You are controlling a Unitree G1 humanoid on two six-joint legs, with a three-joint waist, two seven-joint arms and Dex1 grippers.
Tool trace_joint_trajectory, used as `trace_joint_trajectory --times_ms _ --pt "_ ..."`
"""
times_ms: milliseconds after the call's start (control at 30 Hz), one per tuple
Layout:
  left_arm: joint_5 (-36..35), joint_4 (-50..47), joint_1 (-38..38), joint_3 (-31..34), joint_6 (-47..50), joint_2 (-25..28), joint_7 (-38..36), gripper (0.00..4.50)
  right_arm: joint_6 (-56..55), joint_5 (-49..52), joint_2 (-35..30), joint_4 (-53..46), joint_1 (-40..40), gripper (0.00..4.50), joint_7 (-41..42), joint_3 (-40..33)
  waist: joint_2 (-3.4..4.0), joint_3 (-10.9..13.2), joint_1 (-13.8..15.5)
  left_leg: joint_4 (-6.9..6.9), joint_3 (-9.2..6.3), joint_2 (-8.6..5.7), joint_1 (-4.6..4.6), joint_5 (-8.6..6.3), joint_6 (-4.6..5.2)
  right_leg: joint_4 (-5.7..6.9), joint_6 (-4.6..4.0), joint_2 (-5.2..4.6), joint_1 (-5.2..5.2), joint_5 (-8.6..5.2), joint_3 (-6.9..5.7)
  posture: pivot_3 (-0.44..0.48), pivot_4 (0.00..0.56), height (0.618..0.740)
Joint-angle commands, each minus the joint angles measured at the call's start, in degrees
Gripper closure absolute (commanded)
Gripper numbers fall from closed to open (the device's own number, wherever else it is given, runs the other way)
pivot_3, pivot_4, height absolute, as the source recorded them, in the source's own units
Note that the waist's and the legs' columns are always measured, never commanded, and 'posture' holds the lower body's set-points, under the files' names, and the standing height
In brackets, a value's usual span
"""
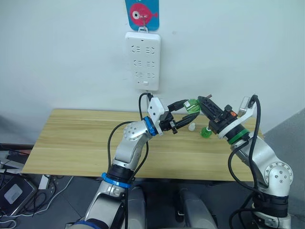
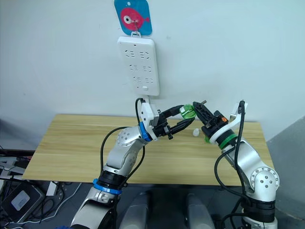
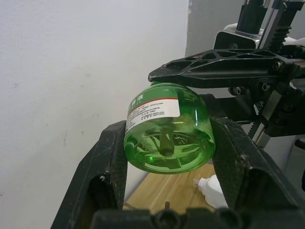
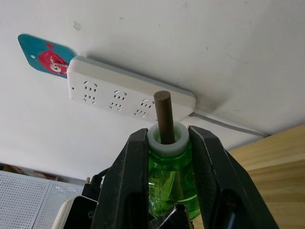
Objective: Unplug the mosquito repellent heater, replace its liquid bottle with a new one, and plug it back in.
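A green liquid bottle (image 1: 193,105) with a brown wick hangs in the air above the back of the wooden table (image 1: 76,138). My left gripper (image 1: 192,109) is shut on its body, a finger (image 3: 107,162) pressing each side. My right gripper (image 1: 202,99) is shut on the white neck (image 4: 166,139) of the same bottle. Below them the mosquito repellent heater (image 1: 192,127), small and white, lies on the table. A second green bottle (image 1: 206,132) stands beside the heater, under my right gripper.
A long white power strip (image 1: 143,61) hangs on the wall behind the table with nothing plugged into it, below a blue card with a red fish (image 1: 142,14). Cables and a box lie on the floor at the left (image 1: 16,188).
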Motion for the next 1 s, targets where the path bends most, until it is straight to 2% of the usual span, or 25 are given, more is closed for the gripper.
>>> trace_joint_trajectory --times_ms 33,133,300,467,600,667,733,833,1000 --pt "-0.66 -1.12 -1.33 0.17 -0.97 -0.85 0.79 2.25 -1.11 1.74 -0.56 -2.38 0.3 3.64 0.58 0.47 0.0 0.0 0.0 0.0 0.0 0.0 0.0 0.0 0.0 0.0 0.0 0.0 0.0 0.0 0.0 0.136 0.21 0.74" --pt "-0.62 -1.0 -1.52 0.26 -0.93 -0.85 0.91 2.25 -1.03 1.62 -0.95 -2.4 0.8 3.64 1.02 1.37 0.0 0.0 0.0 0.0 0.0 0.0 0.0 0.0 0.0 0.0 0.0 0.0 0.0 0.0 0.0 0.136 0.21 0.74" --pt "-1.07 -1.25 -1.44 0.31 0.92 -0.64 1.2 2.25 0.9 0.66 -4.15 -3.22 1.35 1.95 2.37 3.38 0.0 0.0 0.0 0.0 0.0 0.0 0.0 0.0 0.0 0.0 0.0 0.0 0.0 0.0 0.0 0.138 0.219 0.74" --pt "-3.87 -0.88 -2.11 -0.02 7.52 2.15 -3.42 2.25 8.97 -0.09 -17.66 -2.2 3.92 0.13 0.54 4.92 0.0 0.0 0.0 0.01 0.0 -0.04 -0.02 0.0 0.01 -0.03 0.0 -0.02 0.01 0.0 0.02 0.128 0.237 0.74" --pt "-5.26 1.06 -3.37 1.07 10.59 5.99 -8.65 2.25 14.88 -1.07 -30.94 -0.76 6.32 0.06 5.03 1.39 -0.02 0.02 0.01 0.0 0.0 -0.05 -0.04 0.0 0.01 -0.04 0.0 -0.02 -0.01 -0.01 0.02 0.117 0.251 0.74" --pt "-5.44 2.82 -3.68 1.65 10.59 8.94 -11.97 2.25 19.35 -6.62 -40.17 5.14 6.92 0.06 7.03 -0.28 -0.01 0.02 0.01 0.0 -0.01 -0.03 -0.06 0.0 0.02 -0.05 -0.01 -0.02 -0.02 -0.01 0.01 0.112 0.255 0.74" --pt "-5.75 2.94 -3.36 2.0 10.75 10.16 -13.27 2.25 22.67 -12.05 -46.21 11.61 6.47 0.06 9.65 0.25 0.0 0.02 0.02 0.02 0.04 -0.05 -0.05 0.0 0.02 -0.06 -0.01 -0.04 -0.01 -0.01 0.05 0.112 0.26 0.74" --pt "-5.85 1.87 -2.12 1.57 11.0 11.15 -14.42 2.25 25.83 -20.33 -49.75 20.96 2.86 0.06 15.4 3.57 -0.02 0.03 -0.19 0.01 0.12 -0.05 -0.02 0.01 0.04 -0.13 0.0 -0.08 0.0 0.0 0.1 0.121 0.265 0.74" --pt "-6.33 -1.42 0.32 0.68 13.41 12.13 -15.13 2.25 29.3 -34.33 -49.07 32.13 -5.31 0.06 26.11 10.52 -0.02 0.1 -0.28 -0.1 0.12 -0.02 -0.02 -0.01 0.06 -0.14 0.0 -0.04 -0.07 -0.01 0.1 0.146 0.274 0.74"
